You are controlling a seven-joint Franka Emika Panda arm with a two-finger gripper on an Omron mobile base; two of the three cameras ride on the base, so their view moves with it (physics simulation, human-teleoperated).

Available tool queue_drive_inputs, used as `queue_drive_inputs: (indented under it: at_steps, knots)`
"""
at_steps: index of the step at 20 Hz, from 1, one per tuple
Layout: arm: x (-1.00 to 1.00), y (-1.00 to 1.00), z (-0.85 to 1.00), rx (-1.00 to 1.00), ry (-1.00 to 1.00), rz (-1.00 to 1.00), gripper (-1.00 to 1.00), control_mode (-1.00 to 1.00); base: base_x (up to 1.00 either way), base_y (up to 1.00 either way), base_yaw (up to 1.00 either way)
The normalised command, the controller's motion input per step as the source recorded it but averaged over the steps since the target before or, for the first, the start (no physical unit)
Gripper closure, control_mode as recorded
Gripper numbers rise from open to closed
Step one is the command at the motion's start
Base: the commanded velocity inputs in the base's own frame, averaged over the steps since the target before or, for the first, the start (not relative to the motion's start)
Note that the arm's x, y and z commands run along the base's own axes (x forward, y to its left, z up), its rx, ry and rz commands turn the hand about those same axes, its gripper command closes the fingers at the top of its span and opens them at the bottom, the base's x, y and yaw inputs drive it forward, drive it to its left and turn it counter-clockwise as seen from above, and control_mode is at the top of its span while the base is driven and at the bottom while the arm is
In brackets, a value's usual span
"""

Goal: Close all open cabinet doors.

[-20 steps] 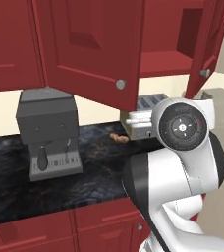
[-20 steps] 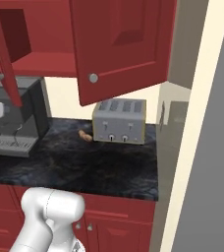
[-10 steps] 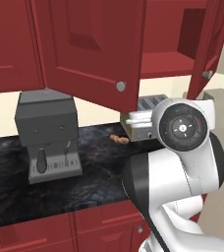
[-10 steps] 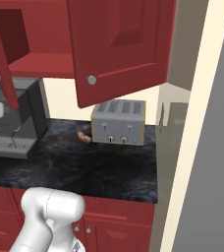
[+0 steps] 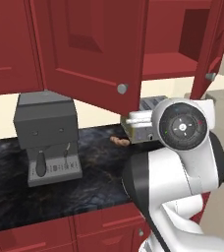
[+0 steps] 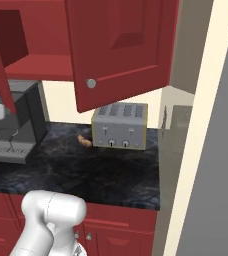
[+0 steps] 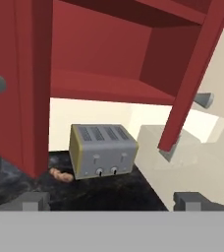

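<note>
Left base view: two dark-red cabinet doors stand open over a black speckled counter (image 5: 15,192). The left cabinet door (image 5: 92,49) swings out toward the camera, its raised centre panel facing us and a small round silver knob (image 5: 122,88) at its lower right corner. The right cabinet door (image 5: 213,49) is seen nearly edge-on at the right, with its own knob (image 5: 210,77) low down. Between them the red cabinet shelf (image 5: 168,64) is exposed. A closed red door sits at far left. Below, a grey coffee machine (image 5: 46,138) stands on the counter; a silver toaster (image 5: 143,123) is partly hidden behind the arm's round joint, and a small brown pastry (image 5: 119,141) lies just beside it. Red drawer fronts run under the counter edge.

Right base view: the right cabinet door hangs above the four-slot toaster, knob at its lower left; the other door shows edge-on at the left, with the coffee machine behind it.

Hand view: the gripper (image 7: 115,201) points at the open cabinet from below, and both door edges frame the shelf. Its two dark fingertips (image 7: 35,200) sit far apart at the bottom, so the jaws are spread wide with nothing between them. The toaster and pastry lie ahead on the counter, well apart from the fingers.
</note>
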Motion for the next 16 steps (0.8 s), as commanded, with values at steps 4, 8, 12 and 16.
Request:
queue_drive_inputs:
  at_steps: [4,8,12,16]
  knots:
    - [-0.44,0.00,-0.02,-0.02,-0.13,0.00,-1.00,-1.00,0.00,0.00,0.00]
    - [-0.76,0.16,0.17,-0.12,-0.30,0.06,-1.00,-1.00,0.00,0.00,0.00]
    - [-0.11,0.76,0.44,-0.17,-0.27,0.04,-1.00,-1.00,0.00,0.00,0.00]
    - [0.79,1.00,0.32,-0.17,-0.05,0.00,-1.00,-1.00,0.00,0.00,0.00]
